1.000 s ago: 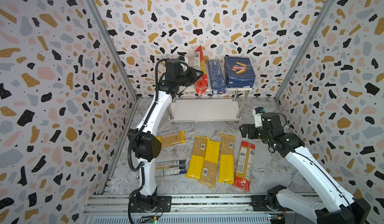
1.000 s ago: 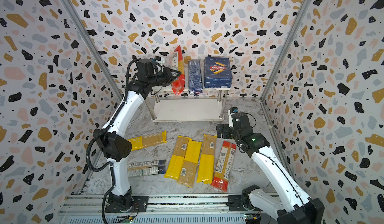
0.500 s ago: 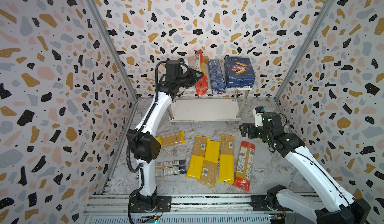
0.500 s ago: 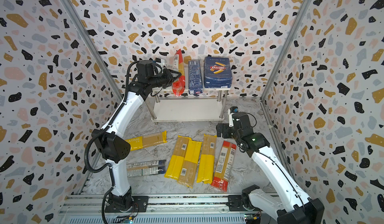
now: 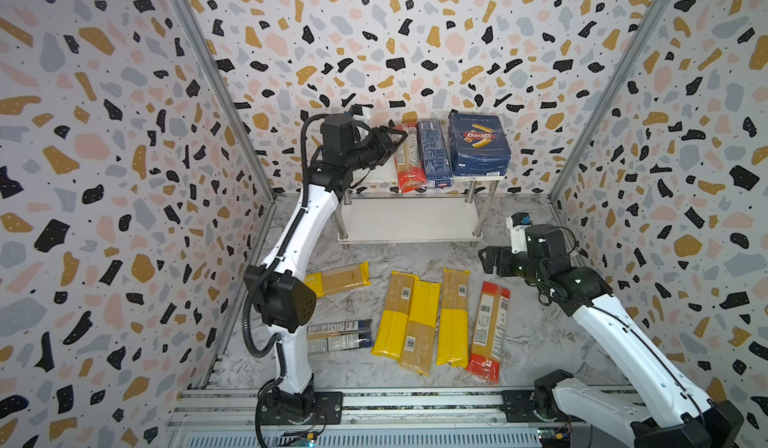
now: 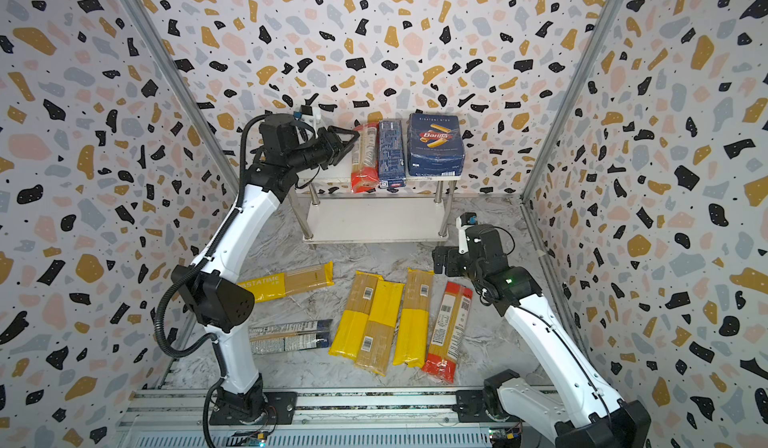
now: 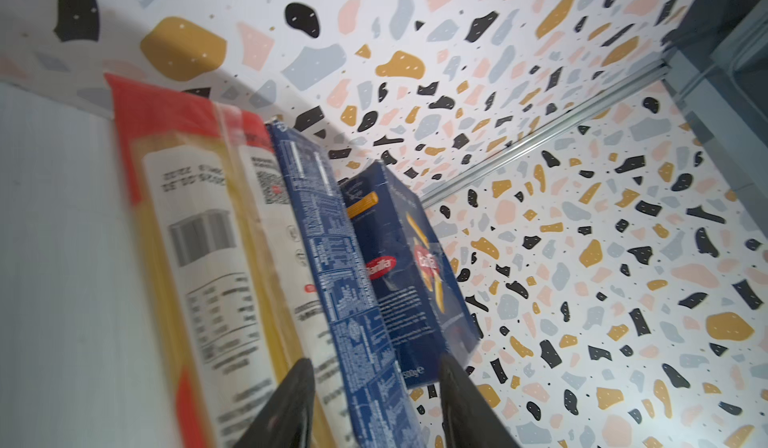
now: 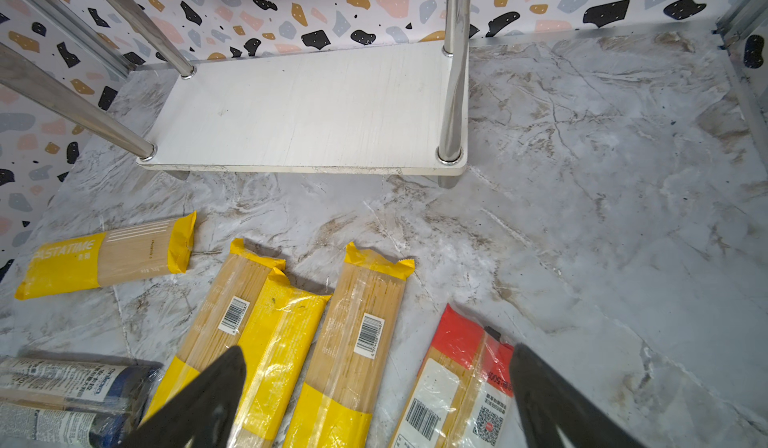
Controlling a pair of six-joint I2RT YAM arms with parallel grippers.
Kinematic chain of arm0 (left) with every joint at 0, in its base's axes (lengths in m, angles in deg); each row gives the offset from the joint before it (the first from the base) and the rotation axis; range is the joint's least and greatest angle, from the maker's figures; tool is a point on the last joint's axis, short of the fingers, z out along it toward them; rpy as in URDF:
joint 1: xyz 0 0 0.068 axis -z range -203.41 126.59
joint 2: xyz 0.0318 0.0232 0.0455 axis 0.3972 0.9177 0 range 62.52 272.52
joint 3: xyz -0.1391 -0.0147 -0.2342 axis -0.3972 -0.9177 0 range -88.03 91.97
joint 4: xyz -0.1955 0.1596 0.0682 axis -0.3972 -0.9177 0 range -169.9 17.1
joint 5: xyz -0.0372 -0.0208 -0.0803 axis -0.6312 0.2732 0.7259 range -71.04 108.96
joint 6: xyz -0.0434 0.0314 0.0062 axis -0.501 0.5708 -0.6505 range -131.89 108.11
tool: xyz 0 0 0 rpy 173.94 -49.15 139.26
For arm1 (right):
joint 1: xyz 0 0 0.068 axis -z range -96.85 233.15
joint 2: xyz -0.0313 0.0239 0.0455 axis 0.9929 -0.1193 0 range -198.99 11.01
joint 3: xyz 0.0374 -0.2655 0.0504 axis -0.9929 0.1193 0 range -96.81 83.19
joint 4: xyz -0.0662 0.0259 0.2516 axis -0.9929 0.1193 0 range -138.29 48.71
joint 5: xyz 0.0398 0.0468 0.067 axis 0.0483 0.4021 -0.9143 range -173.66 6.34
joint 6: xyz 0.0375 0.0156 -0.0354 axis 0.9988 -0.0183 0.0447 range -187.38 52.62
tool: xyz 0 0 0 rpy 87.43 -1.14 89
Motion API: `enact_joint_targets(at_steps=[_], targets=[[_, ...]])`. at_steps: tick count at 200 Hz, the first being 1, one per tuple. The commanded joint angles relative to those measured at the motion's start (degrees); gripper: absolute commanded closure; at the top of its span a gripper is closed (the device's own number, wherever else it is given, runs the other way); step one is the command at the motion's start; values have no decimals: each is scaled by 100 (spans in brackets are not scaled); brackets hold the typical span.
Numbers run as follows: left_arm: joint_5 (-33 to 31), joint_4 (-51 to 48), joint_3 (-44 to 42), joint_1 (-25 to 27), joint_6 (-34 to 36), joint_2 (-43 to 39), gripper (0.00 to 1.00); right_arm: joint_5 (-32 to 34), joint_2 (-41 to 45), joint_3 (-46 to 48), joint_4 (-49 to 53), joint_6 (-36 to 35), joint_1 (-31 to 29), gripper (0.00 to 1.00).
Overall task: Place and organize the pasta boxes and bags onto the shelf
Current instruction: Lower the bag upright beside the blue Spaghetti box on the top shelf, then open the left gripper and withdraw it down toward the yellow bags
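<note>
Since a second ago the left gripper (image 5: 400, 142) has been opened, and the red-ended bag (image 5: 409, 157) it gripped has been released onto the shelf (image 5: 407, 240).

Nearest the viewer, six spaghetti bags are spread on the marble floor (image 5: 540, 333). The blue-ended bag (image 5: 338, 336) and, farther back, the PASTATIME bag (image 5: 340, 279) are laid crosswise. Three yellow bags (image 5: 453, 317) and a second red bag (image 5: 488, 331) are laid lengthwise, pointing towards the shelf. The right gripper (image 5: 488, 261) is held well above the floor near the far end of the second red bag, with its jaws spread wide and nothing gripped. Bare floor is seen on its outer side and between it and the shelf.

Beyond it, the lower board (image 5: 407, 219) is shown bare white between the chrome legs (image 5: 342, 221).

Farthest back, on the top board (image 5: 374, 178), the red-ended bag, the narrow box (image 5: 434, 153) and the wide box (image 5: 478, 144) are lined up close side by side. Their long axes run from the front edge to the back wall, and their near ends reach slightly over that edge. The left gripper is held beside the red-ended bag with its jaws partly apart and nothing held. The bag lies just off its fingertips, with the boxes beyond. A bare strip of board is left beneath the gripper.
</note>
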Motion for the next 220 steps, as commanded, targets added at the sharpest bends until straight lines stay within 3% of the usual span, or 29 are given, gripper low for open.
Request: enact_joint_targets(at_steps=[1, 35, 55, 93, 133, 171, 197, 220], targets=[[135, 542, -50, -17, -4, -334, 51, -20, 154, -54, -57, -24, 20, 1], [95, 706, -581, -15, 37, -774, 50, -14, 189, -35, -34, -24, 21, 1], [-24, 707, -1196, -12, 232, -1313, 42, -28, 190, -28, -19, -20, 12, 1], [-433, 944, -3644, -5, 681, -3068, 23, -8, 300, 111, 67, 81, 2, 1], [-1102, 343, -6044, 77, 1185, -4920, 15, 81, 538, 346, 195, 193, -46, 1], [-1934, -286, -7581, 740, 1450, -6030, 10, 202, 698, 395, 311, 254, -101, 1], [-2149, -249, -8424, 1116, 1232, -6365, 10, 241, 678, 478, 304, 394, -176, 1], [-2400, 39, -8960, 1800, 942, -6408, 10, 348, 545, 672, 197, 533, -342, 1]])
